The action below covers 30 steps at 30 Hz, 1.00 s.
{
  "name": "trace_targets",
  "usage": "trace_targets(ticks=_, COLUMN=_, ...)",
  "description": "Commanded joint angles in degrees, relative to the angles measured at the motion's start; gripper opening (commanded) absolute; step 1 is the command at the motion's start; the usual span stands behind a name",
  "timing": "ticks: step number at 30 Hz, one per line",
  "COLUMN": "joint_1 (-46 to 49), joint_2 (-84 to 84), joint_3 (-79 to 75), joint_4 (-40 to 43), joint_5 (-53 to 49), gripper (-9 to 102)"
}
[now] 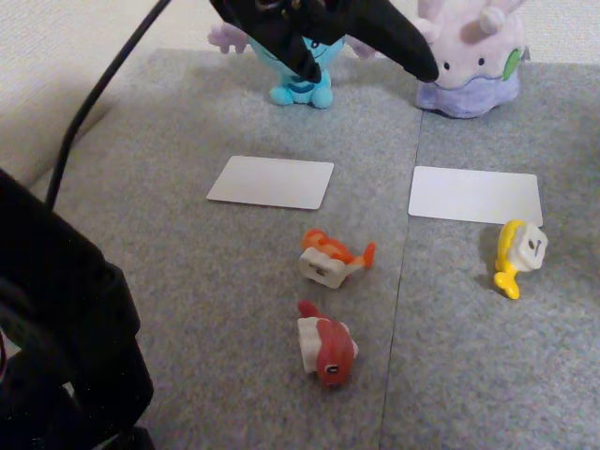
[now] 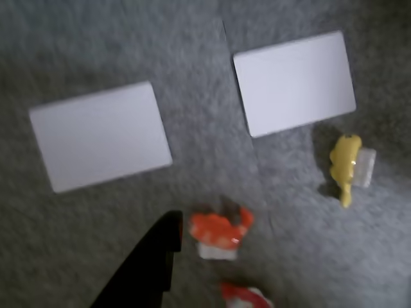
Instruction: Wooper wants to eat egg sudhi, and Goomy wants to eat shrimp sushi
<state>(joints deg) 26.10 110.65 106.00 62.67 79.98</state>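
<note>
Grey mat [image 1: 234,281] | white cards [image 1: 271,181] bare | egg sudhi [image 1: 516,253] beside one

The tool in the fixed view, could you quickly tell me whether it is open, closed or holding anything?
Tool: raised in front of the plush toys, holding nothing visible; it is open.

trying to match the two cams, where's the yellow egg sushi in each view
Fixed view: the egg sushi lies at the right, just below the lower right corner of the right white card, tipped on its side.
Wrist view: the egg sushi is at the right, below the right white card.
Shared landmark: the shrimp sushi, lying to its left in both views.
</note>
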Motion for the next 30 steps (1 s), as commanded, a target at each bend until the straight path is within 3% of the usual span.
trace_targets(ticks=1, joint_1=4.57, joint_2=-2.37, joint_3=-7.65, joint_4=3.43, joint_5=-3.52, gripper=42)
trace_targets(ticks=10, joint_1=17.23, joint_2=-16.26, joint_3=-19.42, joint_4=6.42, joint_5=-13.62, gripper=42)
trace_targets(ticks=19, joint_1=17.49, joint_2=-32.52, joint_3=-20.04, joint_4=2.81, joint_5=-16.61, gripper=42)
trace_targets(ticks=30, joint_1=18.11, joint_2=-35.68, joint_3=-20.04, joint_4=-1.23, joint_5=-16.00, gripper=42)
